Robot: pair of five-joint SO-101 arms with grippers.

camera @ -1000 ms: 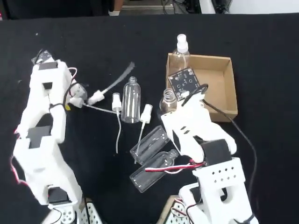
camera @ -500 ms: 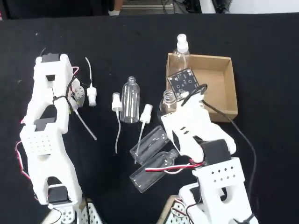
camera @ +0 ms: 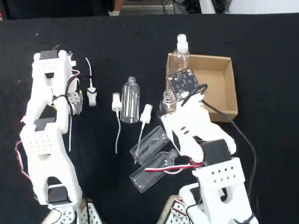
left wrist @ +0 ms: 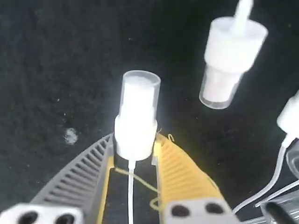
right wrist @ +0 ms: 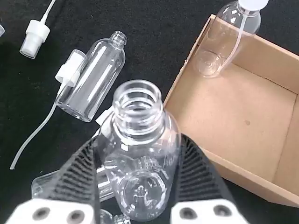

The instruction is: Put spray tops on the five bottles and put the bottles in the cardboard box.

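Observation:
My left gripper [left wrist: 134, 142] is shut on a white spray top [left wrist: 136, 112], whose thin tube [camera: 70, 133] trails back along the arm; the same gripper [camera: 74, 100] stands at the table's left. A second spray top [left wrist: 231, 63] lies just beside it [camera: 91, 96]. My right gripper [right wrist: 140, 186] is shut on an open-necked clear bottle [right wrist: 139, 140], held upright next to the cardboard box [camera: 219, 74]. One capped bottle [camera: 180, 52] stands in the box's far left corner. An uncapped bottle [camera: 131, 100] lies mid-table between two more spray tops [camera: 116, 101] [camera: 146, 113].
Two further uncapped bottles [camera: 149, 143] [camera: 154, 170] lie on their sides near the right arm's base. The black tabletop [camera: 261, 56] is open to the right of and behind the box. The dip tubes of the spray tops in the middle run toward the front.
The left gripper drew back to the left with its spray top, whose tube swung from pointing right to trailing along the arm. The neighbouring spray top turned, tube now pointing away. The right arm kept still.

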